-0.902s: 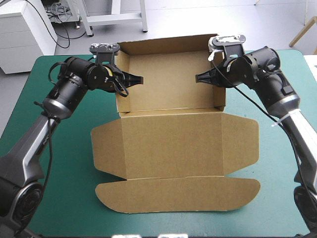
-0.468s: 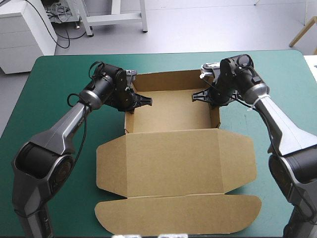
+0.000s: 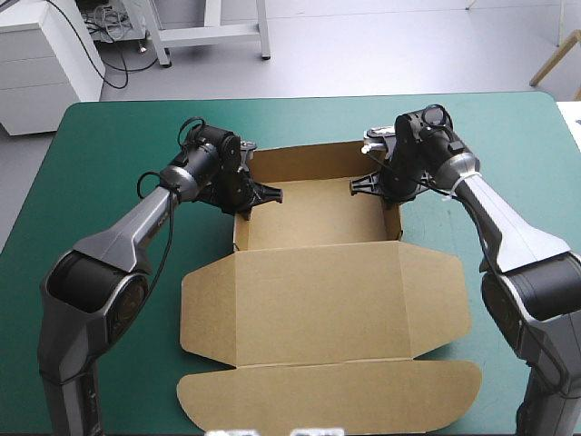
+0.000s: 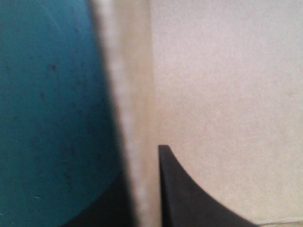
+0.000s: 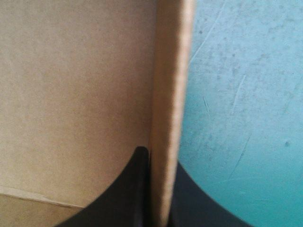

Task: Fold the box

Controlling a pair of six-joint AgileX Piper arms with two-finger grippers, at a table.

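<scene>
1. The brown box (image 3: 318,300) lies open at mid-table on the teal-green cover (image 3: 109,145). The tray (image 3: 318,213) is at the 12 o'clock end and the lid (image 3: 318,272) lies flat toward 6 o'clock.
2. The tray's back wall and both side walls are raised. The lid's two side flaps lie spread at 3 and 9 o'clock, and a long round-ended flap (image 3: 327,395) lies flat at the 6 o'clock end.
3. The left arm enters from about 7 o'clock, with the forearm running up toward 1 o'clock. The wrist bends at the tray's 9 o'clock side, so the left gripper (image 3: 263,193) points almost straight down at the wall.
4. In the left wrist view, the left gripper (image 4: 142,182) is all but closed on the tray's 9 o'clock wall (image 4: 128,94). One black finger (image 4: 189,198) sits inside against the brown floor. The other is a dark shape outside, over the cover (image 4: 47,94). The board's edge stands between them.
5. The right arm enters from about 5 o'clock, with the forearm slanting up toward 11 o'clock. The wrist is cocked at the tray's 3 o'clock side, and the right gripper (image 3: 361,184) points almost straight down at the wall.
6. In the right wrist view, the right gripper (image 5: 158,158) is pinched nearly closed on the 3 o'clock wall (image 5: 170,71). One finger (image 5: 128,189) is inside and the other is outside over the cover (image 5: 236,118).
7. The two grippers are on opposite sides of the tray, well apart, near its 12 o'clock half.
</scene>
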